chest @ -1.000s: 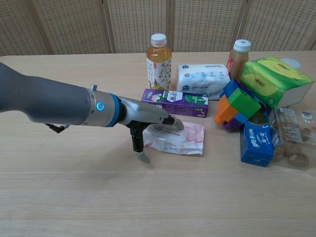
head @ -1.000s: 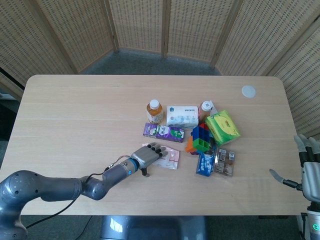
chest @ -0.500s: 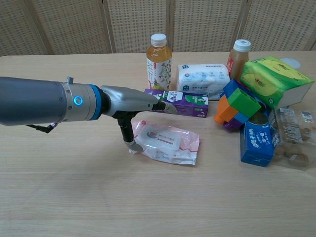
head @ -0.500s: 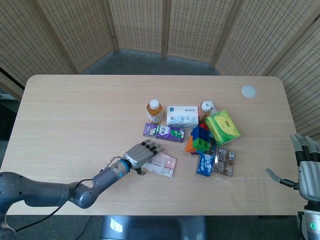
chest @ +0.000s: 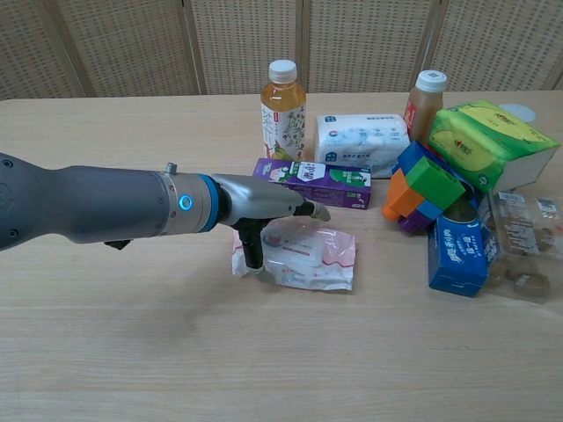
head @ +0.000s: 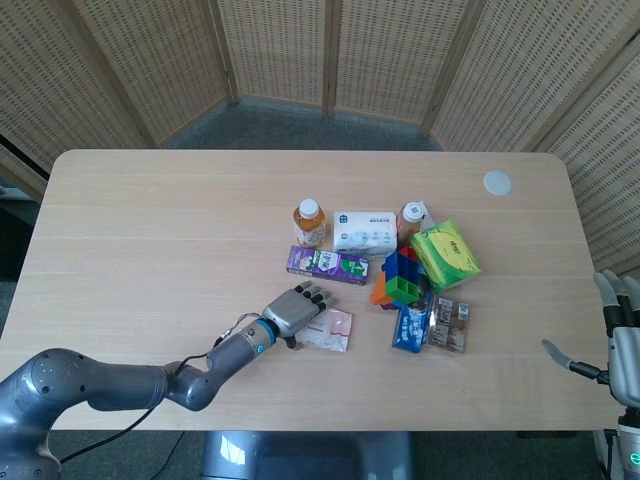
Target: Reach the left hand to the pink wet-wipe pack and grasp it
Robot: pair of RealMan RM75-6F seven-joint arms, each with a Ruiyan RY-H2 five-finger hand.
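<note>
The left hand lay over the left end of the crinkled pink wet-wipe pack, fingers straight above it and thumb pressed down at its edge; a closed grasp seemingly had not formed. Only the head view showed the right hand, fingers spread and holding nothing, beyond the table edge.

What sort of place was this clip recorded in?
Probably a staged indoor test area: a plain wooden table hemmed by woven folding screens, with assorted groceries such as a pink wet-wipe pack.
</note>
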